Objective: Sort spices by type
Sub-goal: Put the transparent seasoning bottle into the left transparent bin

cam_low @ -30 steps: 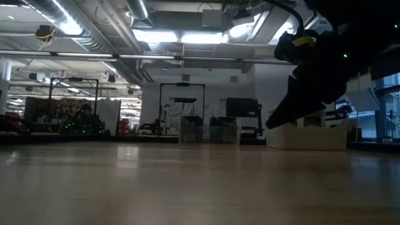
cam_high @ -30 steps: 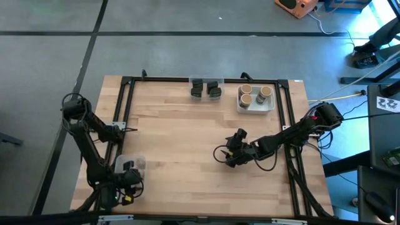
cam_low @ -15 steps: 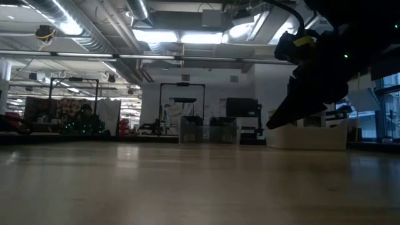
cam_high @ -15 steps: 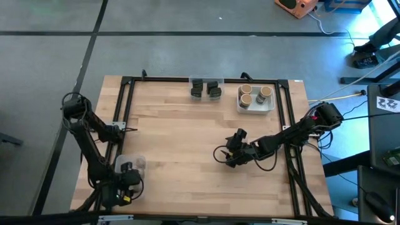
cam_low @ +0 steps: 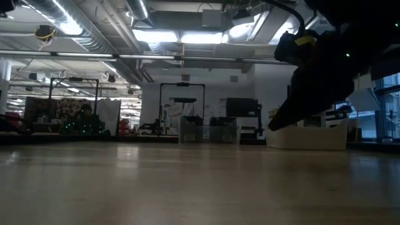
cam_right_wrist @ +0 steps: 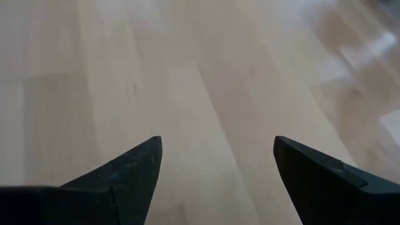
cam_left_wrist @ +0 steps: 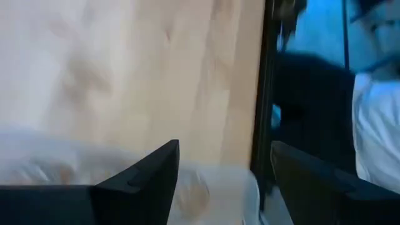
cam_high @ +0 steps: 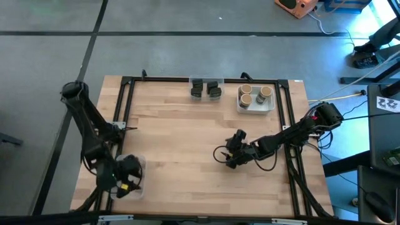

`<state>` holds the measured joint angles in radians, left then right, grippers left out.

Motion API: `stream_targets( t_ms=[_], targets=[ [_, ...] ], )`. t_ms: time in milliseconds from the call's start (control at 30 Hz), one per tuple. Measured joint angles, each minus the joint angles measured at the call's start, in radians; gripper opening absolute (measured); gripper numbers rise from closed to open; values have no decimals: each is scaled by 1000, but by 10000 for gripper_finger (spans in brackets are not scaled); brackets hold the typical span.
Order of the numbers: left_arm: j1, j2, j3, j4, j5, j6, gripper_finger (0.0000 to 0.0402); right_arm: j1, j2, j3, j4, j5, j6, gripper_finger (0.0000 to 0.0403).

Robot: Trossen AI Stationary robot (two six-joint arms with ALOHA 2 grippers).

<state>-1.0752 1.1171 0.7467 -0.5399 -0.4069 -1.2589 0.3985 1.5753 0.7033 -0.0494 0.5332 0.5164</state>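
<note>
Spices already grouped at the far edge: dark jars in a clear tray, tan-topped jars in the white tray to their right, so sorting looks nearly done. Left gripper over a clear tray near left, fingers spread, nothing held. Right gripper mid-table, spread, empty, apparently waiting.

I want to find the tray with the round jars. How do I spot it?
Look at the table's far edge, toward the right arm's side. The white tray there holds round tan-topped jars; the tray beside it holds dark boxy jars instead.
</note>
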Motion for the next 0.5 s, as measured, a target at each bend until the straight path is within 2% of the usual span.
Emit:
stream_targets(
  t_ms=[300, 500],
  targets=[
    [228, -26, 1, 28, -142, 302, 235, 0, 0, 0, -1, -86, -7, 308],
    [409, 11, 1, 219, -151, 576, 235, 0, 0, 0, -5, -100, -77, 308]
  ],
)
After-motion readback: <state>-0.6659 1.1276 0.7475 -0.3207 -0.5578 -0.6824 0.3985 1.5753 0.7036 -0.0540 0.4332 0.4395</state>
